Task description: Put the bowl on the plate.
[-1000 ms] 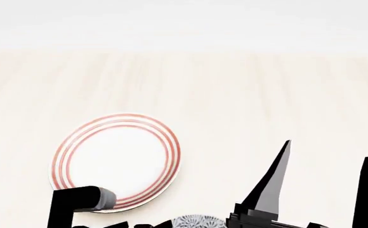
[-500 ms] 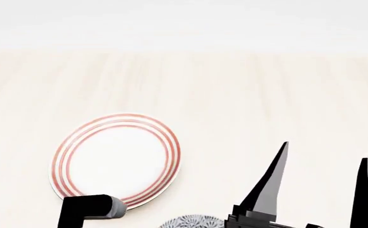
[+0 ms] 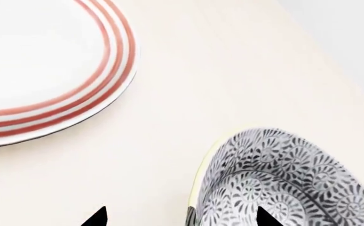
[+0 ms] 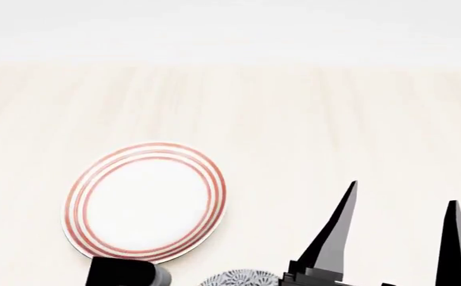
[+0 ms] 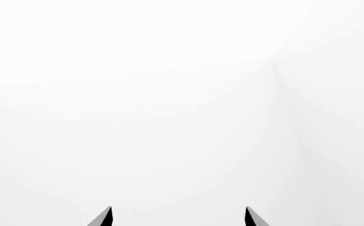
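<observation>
A bare simulated tabletop setting, closer to a test scene than a furnished room. A pale, faintly grained wooden table (image 4: 310, 119) fills the head view from the lower edge to a blank whitish backdrop (image 4: 230, 24) across the top of the frame. The only domestic cues are tableware: a red-ringed white plate (image 4: 145, 201) at lower left and a floral-patterned bowl (image 3: 282, 183) near it. The right wrist view shows only featureless white.
</observation>
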Motion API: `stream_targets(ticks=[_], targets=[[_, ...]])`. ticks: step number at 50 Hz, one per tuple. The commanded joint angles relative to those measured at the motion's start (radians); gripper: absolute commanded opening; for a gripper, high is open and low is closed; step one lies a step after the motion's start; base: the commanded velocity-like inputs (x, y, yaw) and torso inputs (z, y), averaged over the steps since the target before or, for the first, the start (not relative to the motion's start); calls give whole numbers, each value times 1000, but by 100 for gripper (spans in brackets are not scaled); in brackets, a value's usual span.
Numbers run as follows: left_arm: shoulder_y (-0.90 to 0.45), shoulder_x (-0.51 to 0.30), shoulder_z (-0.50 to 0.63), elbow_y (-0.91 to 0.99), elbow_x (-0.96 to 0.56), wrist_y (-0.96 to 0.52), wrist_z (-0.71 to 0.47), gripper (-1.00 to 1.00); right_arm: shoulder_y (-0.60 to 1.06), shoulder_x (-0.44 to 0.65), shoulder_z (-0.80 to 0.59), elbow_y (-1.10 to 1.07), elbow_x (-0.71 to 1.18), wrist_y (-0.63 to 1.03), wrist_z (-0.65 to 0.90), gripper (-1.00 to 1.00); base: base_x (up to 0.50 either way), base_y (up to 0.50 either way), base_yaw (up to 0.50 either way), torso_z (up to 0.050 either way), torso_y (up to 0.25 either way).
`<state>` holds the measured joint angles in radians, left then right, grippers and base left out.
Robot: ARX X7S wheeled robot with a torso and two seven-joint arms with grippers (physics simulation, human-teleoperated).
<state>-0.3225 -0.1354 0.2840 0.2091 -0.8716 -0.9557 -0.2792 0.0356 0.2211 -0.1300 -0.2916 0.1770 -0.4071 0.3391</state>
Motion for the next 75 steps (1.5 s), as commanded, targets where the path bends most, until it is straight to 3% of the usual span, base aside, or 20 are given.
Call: stream_targets(ticks=[1,9,10,30,41,55,64,75], targets=[[10,1,13,-20,26,54,40,100,0,-11,12,7,-18,-5,-12,100,0,0,0,0,0],[14,0,25,-62,30,67,49,100,-1,-7,5,10,-17,-5,-10,100,0,0,0,0,0],[13,-1,29,-64,33,69,51,-100,-1,-7,4,10,-17,-6,-9,100,0,0,0,0,0],[-17,-62,155,-32,168,154,85,-100,-10,2,-11,10,-14,-11,-4,100,0,0,0,0,0],[-190,-120,231,-101,324,282,181,-100,-9,5,-19,13,-12,-16,0,100,0,0,0,0,0],[-416,-64,165,-286,349,332,187,-100,-9,11,-25,8,-6,-13,6,100,0,0,0,0,0],[-483,-43,126,-349,343,356,176,-100,-13,13,-33,12,-5,-18,8,100,0,0,0,0,0],[-604,0,74,-581,356,428,173,-100,-13,17,-39,17,-2,-19,11,100,0,0,0,0,0]])
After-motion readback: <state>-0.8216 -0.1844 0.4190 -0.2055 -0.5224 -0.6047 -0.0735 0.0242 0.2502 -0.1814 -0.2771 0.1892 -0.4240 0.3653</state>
